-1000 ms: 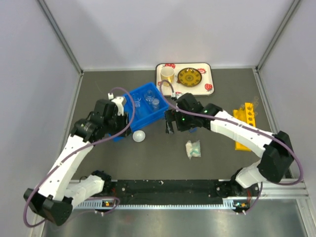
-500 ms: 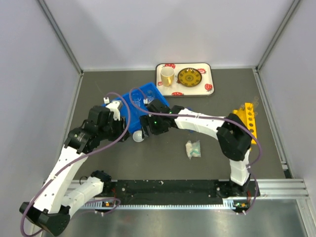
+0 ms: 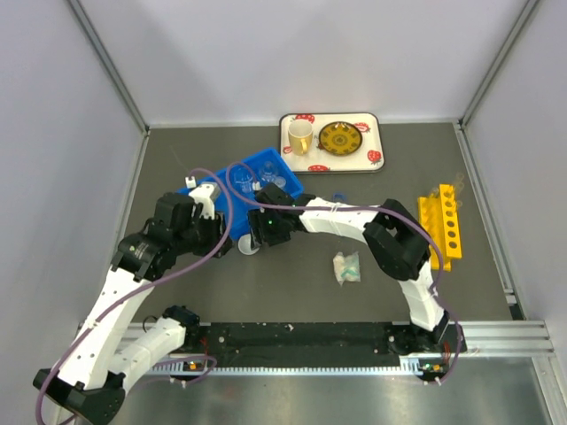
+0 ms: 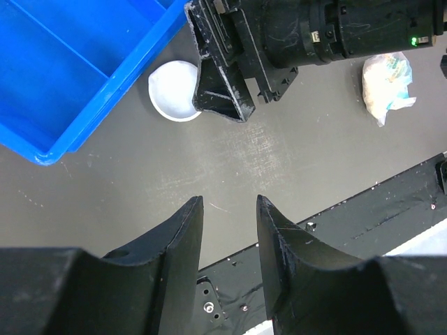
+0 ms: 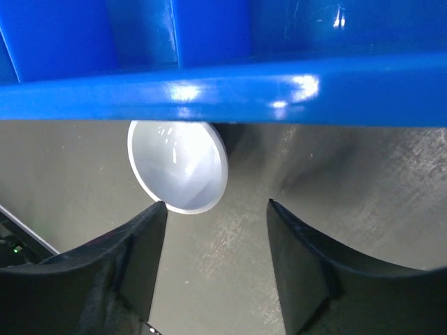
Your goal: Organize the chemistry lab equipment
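- Since the earlier frame the right arm has swung from the blue bin's [image 3: 282, 170] right-hand corner across its near side. The right pincer [image 3: 259, 235] now hangs over the small white dish [image 3: 249, 246], and its jaws have narrowed.
- The left arm has drawn back slightly from the bin. The dish, packet and bin lie where they did.
- Nearest, on the bin's near side, the left pincer [image 4: 229, 209] hovers over bare desk [image 4: 293, 167], jaws partly apart and empty. It points towards the dish but stays clear of it.
- The white-and-teal packet [image 3: 346, 266] lies on the desk, well off the bin's near right corner.
- The dish [image 5: 178, 166] sits rim-up on the desk, tight against the bin's near wall [image 5: 230, 94] and seemingly touching it.
- In the right wrist view the right pincer [image 5: 216, 209] has its jaws apart and grips nothing. The dish lies just ahead of the fingertips, offset towards one finger, not centred in the gap.
- The dish is round, so it has no long axis to line up with. My judgement is that the grasp depends on centring over it and getting a finger between it and the wall.
- The right arm is much the nearer.
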Motion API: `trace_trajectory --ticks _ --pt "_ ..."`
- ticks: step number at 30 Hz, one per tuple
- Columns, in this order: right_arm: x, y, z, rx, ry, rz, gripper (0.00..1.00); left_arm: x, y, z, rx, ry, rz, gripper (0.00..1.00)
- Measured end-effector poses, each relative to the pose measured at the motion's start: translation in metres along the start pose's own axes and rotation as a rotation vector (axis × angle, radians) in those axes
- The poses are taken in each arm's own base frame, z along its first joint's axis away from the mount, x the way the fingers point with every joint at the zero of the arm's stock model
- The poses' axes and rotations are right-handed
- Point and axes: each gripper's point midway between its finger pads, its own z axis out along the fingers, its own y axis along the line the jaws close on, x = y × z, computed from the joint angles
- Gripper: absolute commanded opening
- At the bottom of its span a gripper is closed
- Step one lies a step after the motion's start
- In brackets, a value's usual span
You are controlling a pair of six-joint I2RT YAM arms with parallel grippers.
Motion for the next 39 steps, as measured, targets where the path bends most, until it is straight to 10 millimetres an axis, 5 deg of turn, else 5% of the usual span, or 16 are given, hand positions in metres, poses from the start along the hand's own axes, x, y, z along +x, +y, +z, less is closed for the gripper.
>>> trace_trajectory --ticks 13,20,29,33,39 --pt "-0.011 0.001 0.019 0.007 -0.032 0.014 0.34 0.001 -0.002 0.000 0.017 0.007 0.018 0.41" --pt "-0.014 0.000 0.024 0.010 -0.036 0.020 0.00 0.003 -0.002 -0.001 0.021 0.012 0.030 0.41" --pt "-0.011 -0.001 0.023 0.017 -0.027 0.012 0.00 0.003 -0.004 -0.001 0.034 0.016 0.034 0.41" --pt "-0.001 -0.006 0.003 0.041 -0.001 -0.022 0.00 0.004 -0.005 -0.001 0.037 0.017 0.033 0.41" --pt "-0.012 0.021 -0.081 0.010 -0.074 -0.108 0.00 0.001 -0.007 -0.004 0.045 0.008 0.029 0.41"
